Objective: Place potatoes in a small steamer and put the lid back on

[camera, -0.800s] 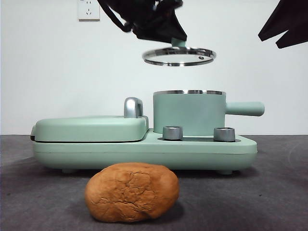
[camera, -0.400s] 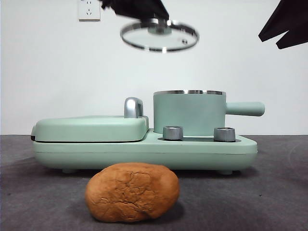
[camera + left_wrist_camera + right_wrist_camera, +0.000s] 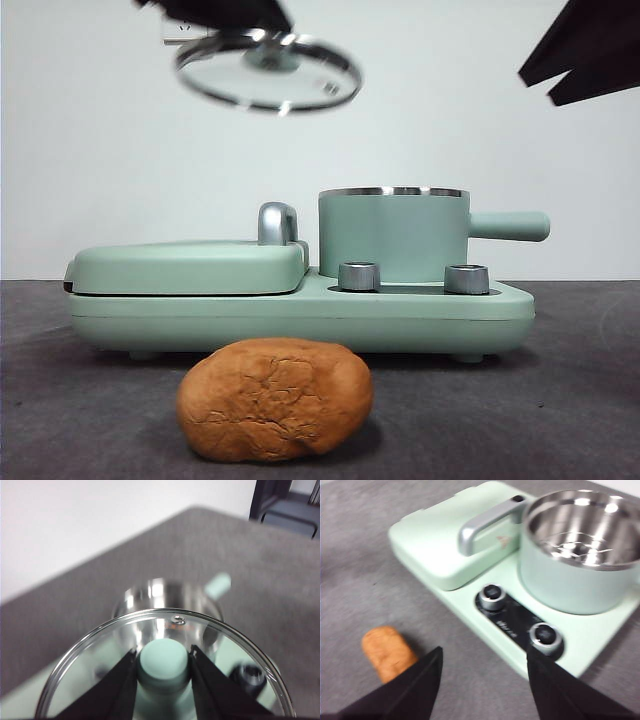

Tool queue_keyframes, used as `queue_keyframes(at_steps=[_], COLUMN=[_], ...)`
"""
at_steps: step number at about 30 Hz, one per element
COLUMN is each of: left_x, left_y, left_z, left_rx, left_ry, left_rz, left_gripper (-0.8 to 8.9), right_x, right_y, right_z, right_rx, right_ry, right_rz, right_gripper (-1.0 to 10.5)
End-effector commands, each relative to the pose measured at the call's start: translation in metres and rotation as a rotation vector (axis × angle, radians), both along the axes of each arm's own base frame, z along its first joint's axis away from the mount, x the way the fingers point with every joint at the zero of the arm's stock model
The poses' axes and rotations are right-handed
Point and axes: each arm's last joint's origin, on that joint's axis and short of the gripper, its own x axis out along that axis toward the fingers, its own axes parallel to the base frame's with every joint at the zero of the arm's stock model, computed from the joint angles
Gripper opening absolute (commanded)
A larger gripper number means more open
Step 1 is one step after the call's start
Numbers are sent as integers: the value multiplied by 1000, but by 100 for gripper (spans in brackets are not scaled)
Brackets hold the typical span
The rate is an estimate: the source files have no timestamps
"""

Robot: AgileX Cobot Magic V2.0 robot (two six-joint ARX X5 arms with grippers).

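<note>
My left gripper [image 3: 163,661] is shut on the mint-green knob of the glass lid [image 3: 100,680]. It holds the lid [image 3: 268,73] tilted high in the air, above the griddle cover. The small steamer [image 3: 394,233] stands uncovered on the right of the appliance, and its steel inside [image 3: 585,525] shows nothing in it. The potato [image 3: 274,398] lies on the table in front of the appliance, also in the right wrist view [image 3: 386,651]. My right gripper [image 3: 482,672] is open with nothing between its jaws, high at the upper right [image 3: 585,55].
The steamer sits on a mint-green appliance base [image 3: 300,315] with a flat griddle cover [image 3: 185,267], a chrome handle [image 3: 277,222] and two knobs [image 3: 359,276]. Dark grey table [image 3: 560,400] surrounds it. A wall socket sits behind the lid.
The left gripper has carried the lid up and to the left, away from above the steamer, and the lid has tilted. The right gripper has shifted slightly.
</note>
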Motion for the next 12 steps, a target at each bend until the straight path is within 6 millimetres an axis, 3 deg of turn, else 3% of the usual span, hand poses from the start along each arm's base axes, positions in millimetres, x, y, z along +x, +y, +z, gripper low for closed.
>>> queue_keyframes(at_steps=[1, 12], left_x=[-14, -57], left_y=[13, 60], left_z=[7, 5], left_rx=[-46, -72], left_ry=[-40, -42], left_rz=[31, 149], left_gripper=[15, 14], right_x=[1, 2], right_y=[10, 62], right_z=[1, -25], right_rx=[-16, -114], right_ry=[1, 76], right_rz=[65, 327], right_gripper=[276, 340])
